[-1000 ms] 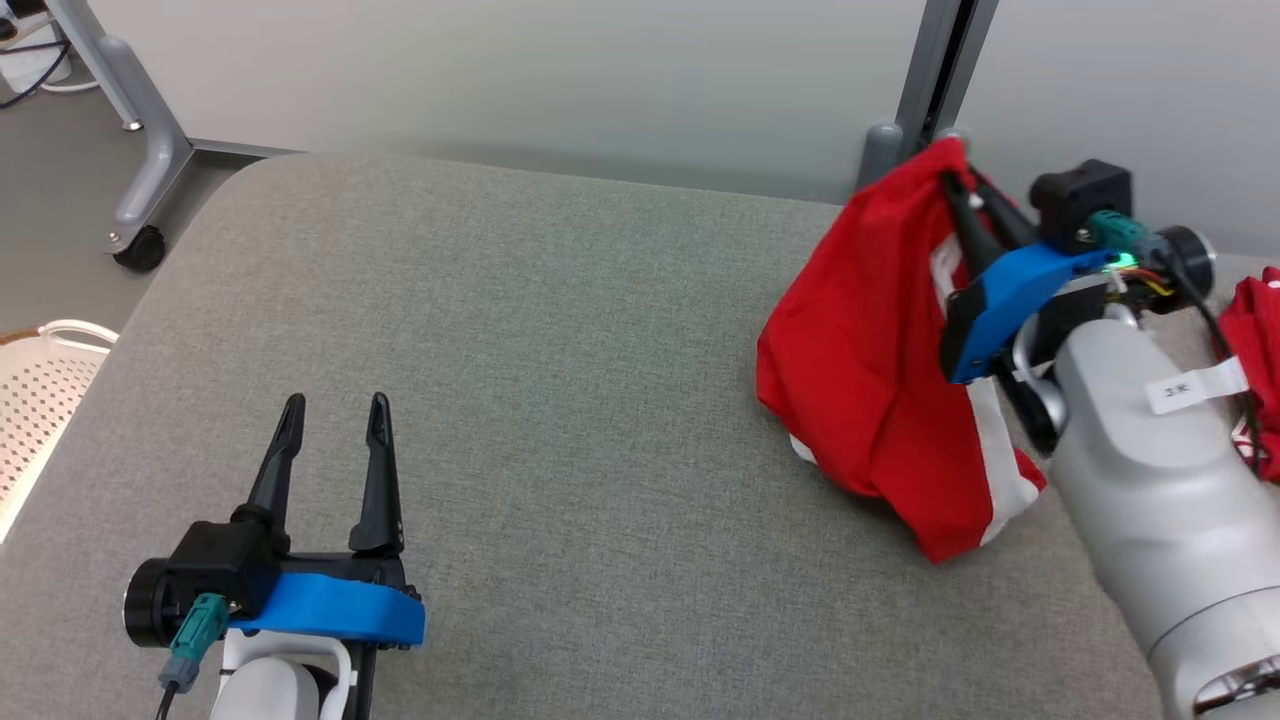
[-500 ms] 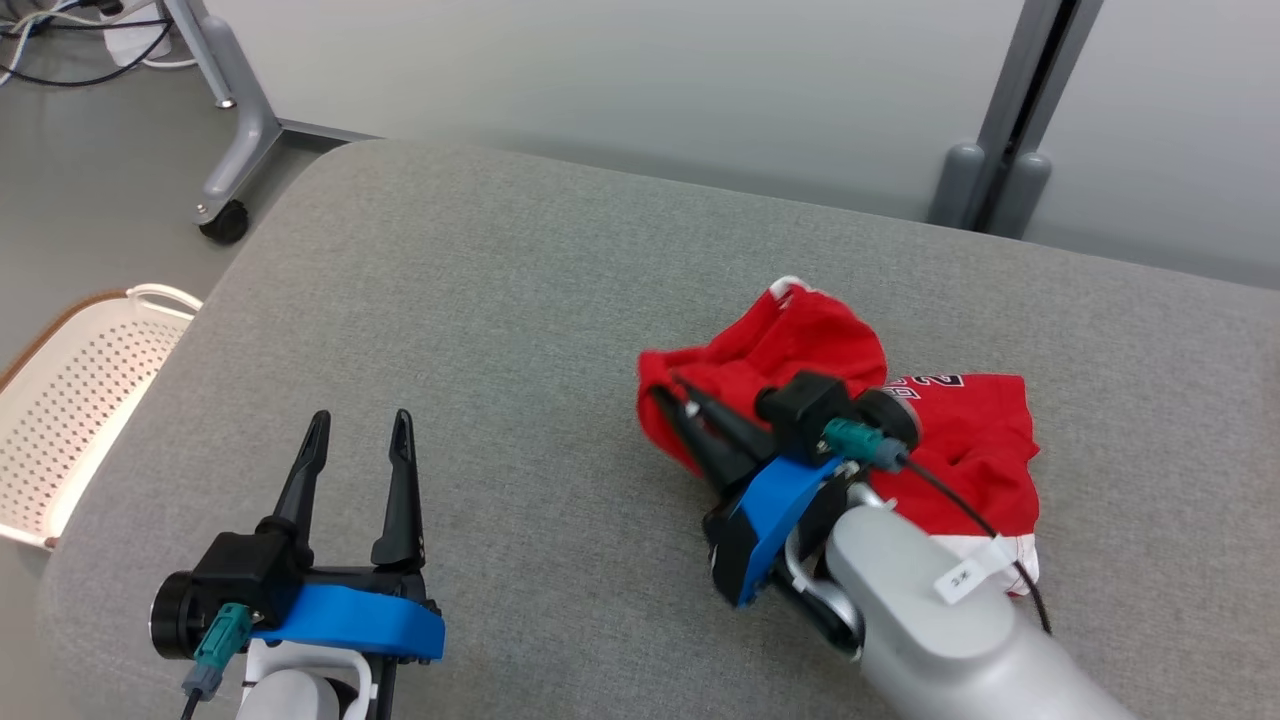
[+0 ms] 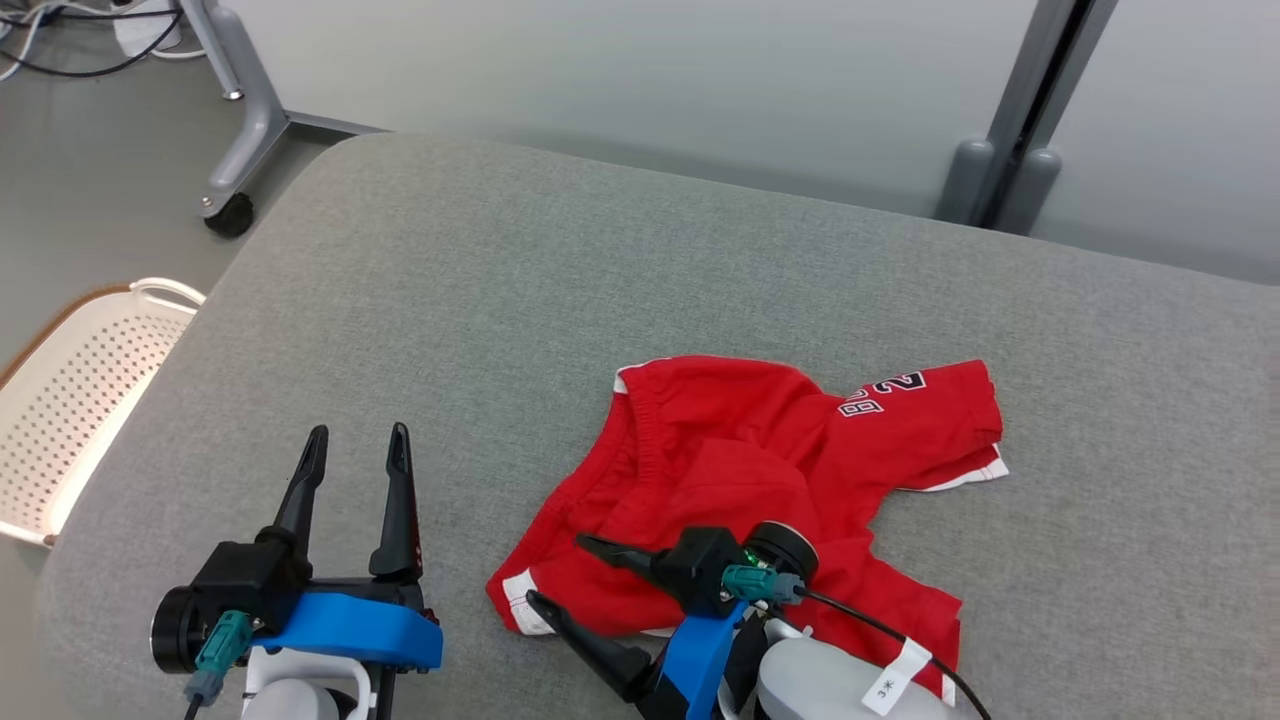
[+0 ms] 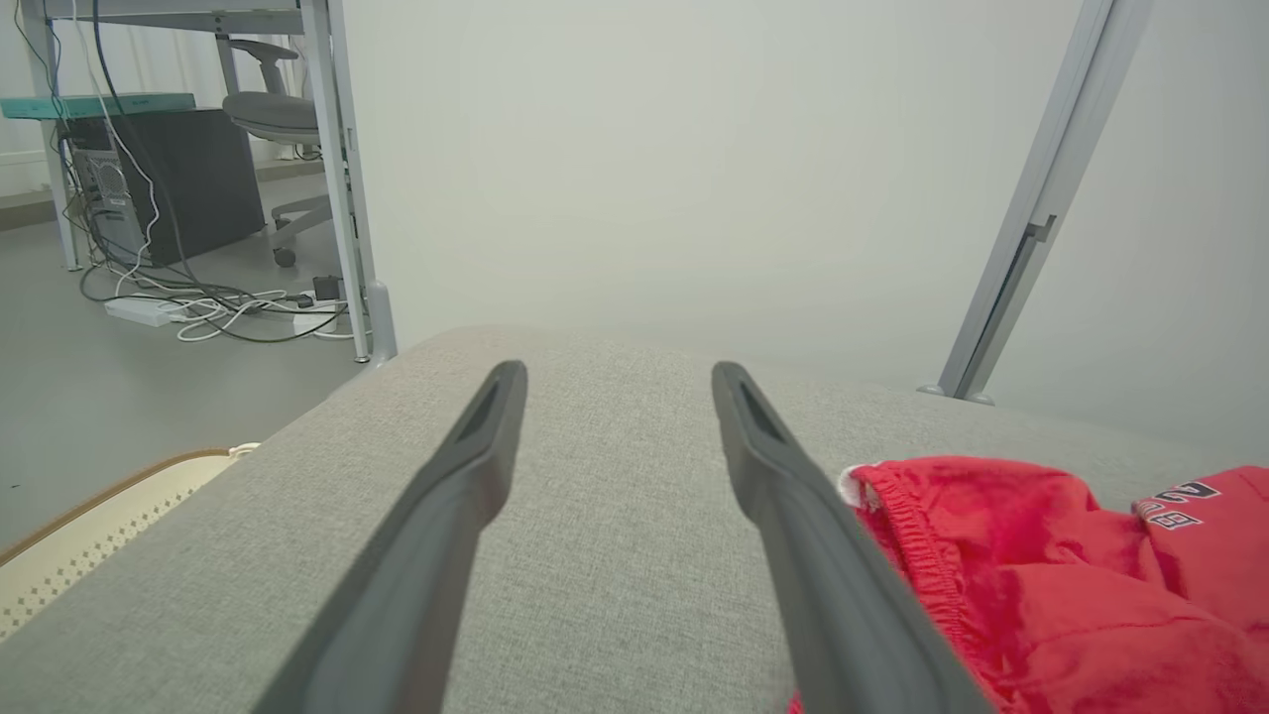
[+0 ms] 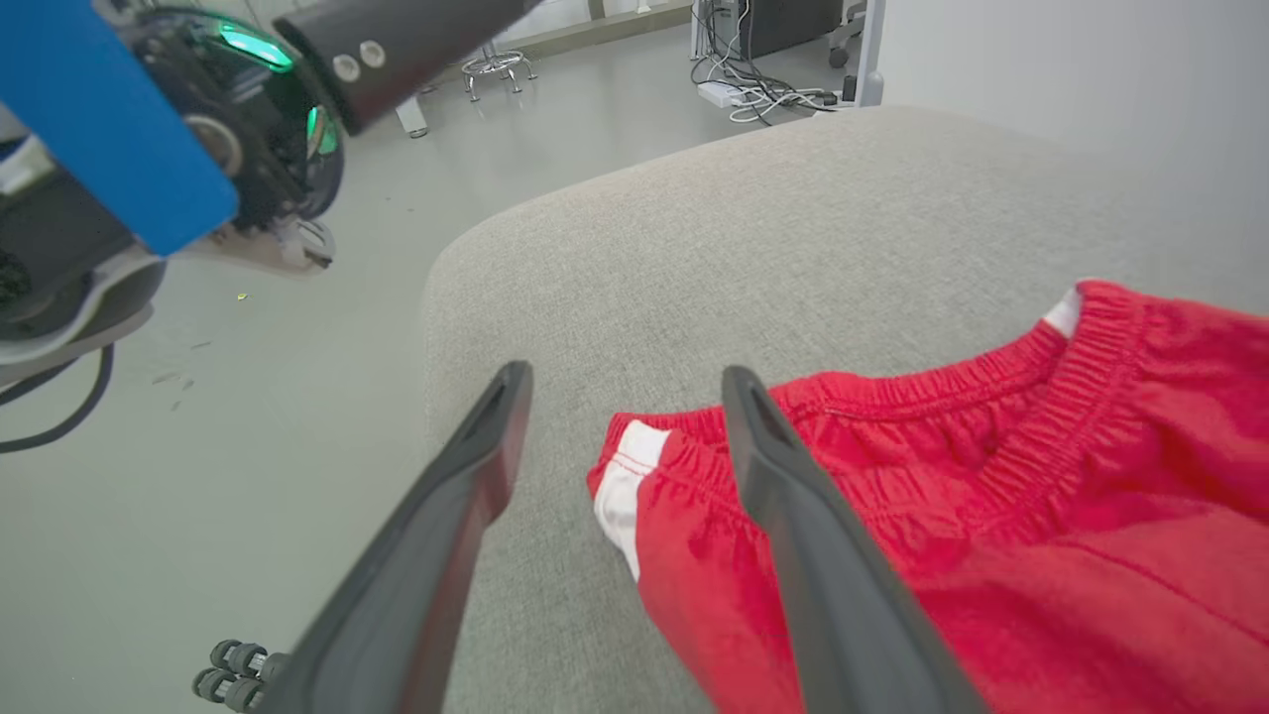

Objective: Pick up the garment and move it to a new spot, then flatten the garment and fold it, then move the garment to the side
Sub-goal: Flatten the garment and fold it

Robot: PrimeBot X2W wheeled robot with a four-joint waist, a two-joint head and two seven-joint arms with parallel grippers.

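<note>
In the head view your garment [image 3: 760,470] lies crumpled on the grey surface [image 3: 560,260], its long axis running up-right from your right fingers [image 3: 625,555], which gape empty at its near corner. Your left fingers [image 3: 397,510], wide and empty, sit well apart, with a basket [image 3: 70,400] further left. In the left wrist view the waistband lies off to their right. In the right wrist view the white-trimmed corner shows between the spread tips, unobstructed.

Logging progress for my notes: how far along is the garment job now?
Moving looks done: the red garment lies crumpled on the grey cushion, held by neither gripper. In hand: nothing; the right gripper stands open at its edge, the left gripper open, apart. Left: flattening, folding, moving aside.
</note>
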